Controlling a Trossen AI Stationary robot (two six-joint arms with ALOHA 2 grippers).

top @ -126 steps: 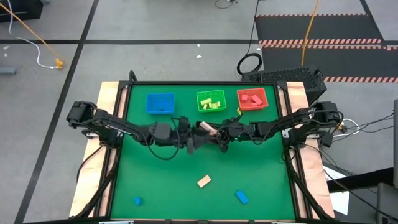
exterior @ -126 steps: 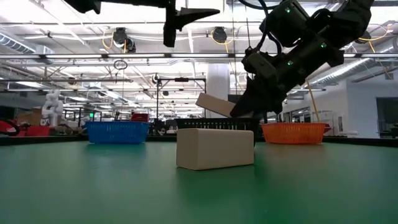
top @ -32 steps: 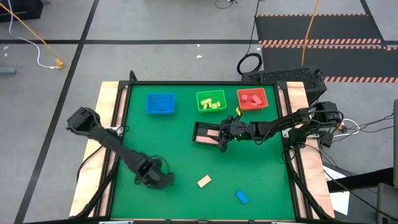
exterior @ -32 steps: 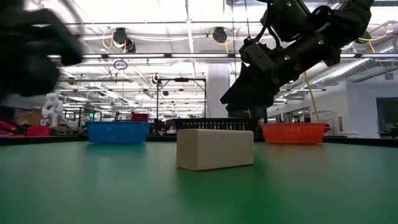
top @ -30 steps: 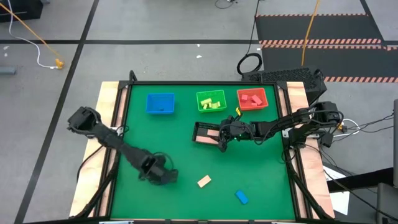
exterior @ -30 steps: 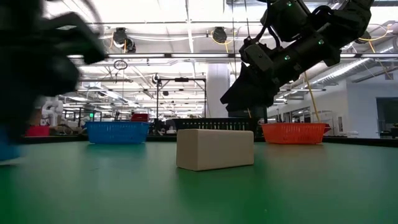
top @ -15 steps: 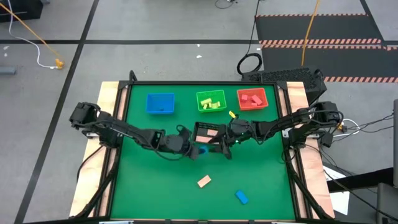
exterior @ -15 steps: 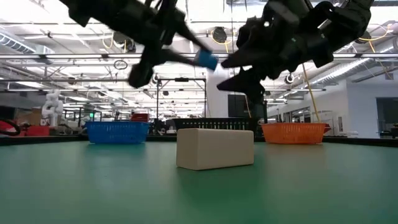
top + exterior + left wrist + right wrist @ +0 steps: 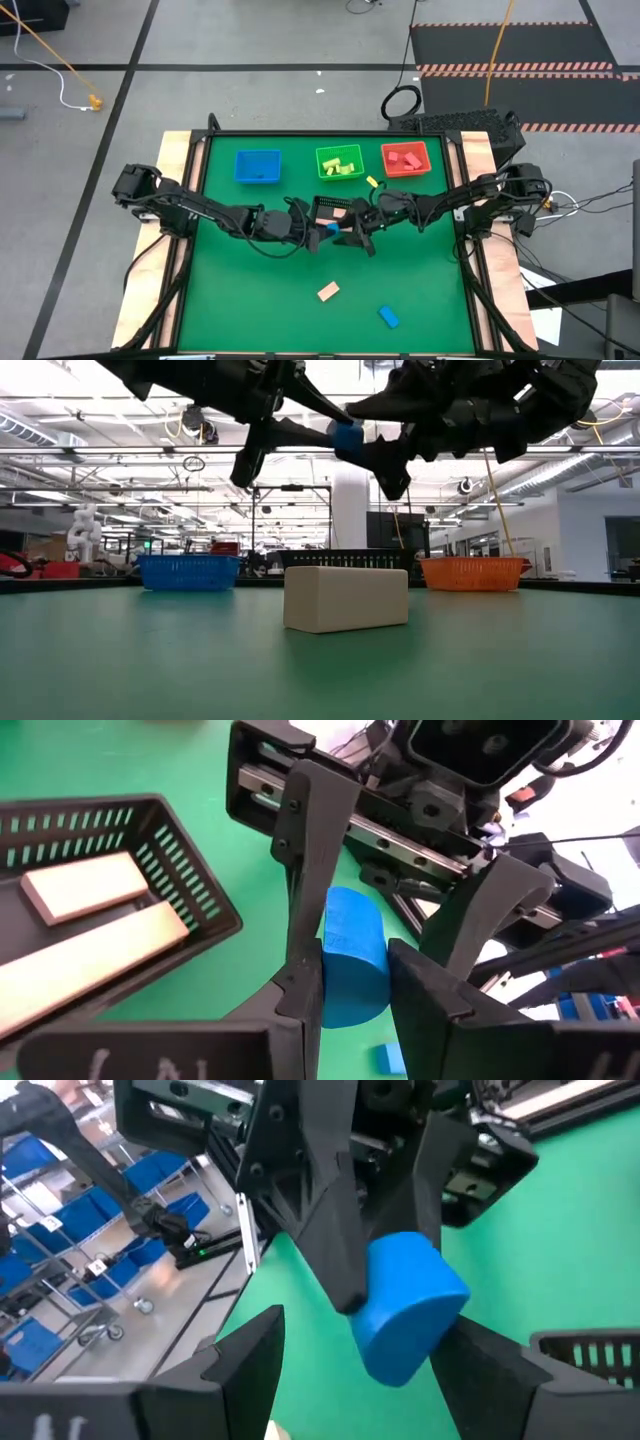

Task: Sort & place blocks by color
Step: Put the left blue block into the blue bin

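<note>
A small blue block (image 9: 331,229) with one rounded side hangs above the table's middle, and my left gripper (image 9: 322,231) is shut on it. My right gripper (image 9: 346,235) faces it from the right, open. Its fingers (image 9: 250,1355) stand on either side of the block (image 9: 405,1320); I cannot tell whether they touch it. Two tan blocks lie in the black mesh tray (image 9: 335,205) just beyond. A tan block (image 9: 328,291) and another blue block (image 9: 388,316) lie flat on the mat nearer the front. A yellow tag on my right arm shows near the green tray. My left gripper pinches the blue block by two opposite sides (image 9: 335,985) between its two fingers (image 9: 300,1005). The fingers come about level from the table's left. The block is lifted clear, well above the mat (image 9: 347,438).
The blue tray (image 9: 257,166), the green tray (image 9: 339,162) and the red tray (image 9: 405,159) stand in a row along the far edge, with blocks in the green and red ones. Open green mat lies at the near left and on the right.
My left gripper has carried the blue block up from the near left of the table toward the middle, to my right gripper. My right gripper has come away from above the mesh tray and turned toward the left gripper; its fingers now stand around the block.
</note>
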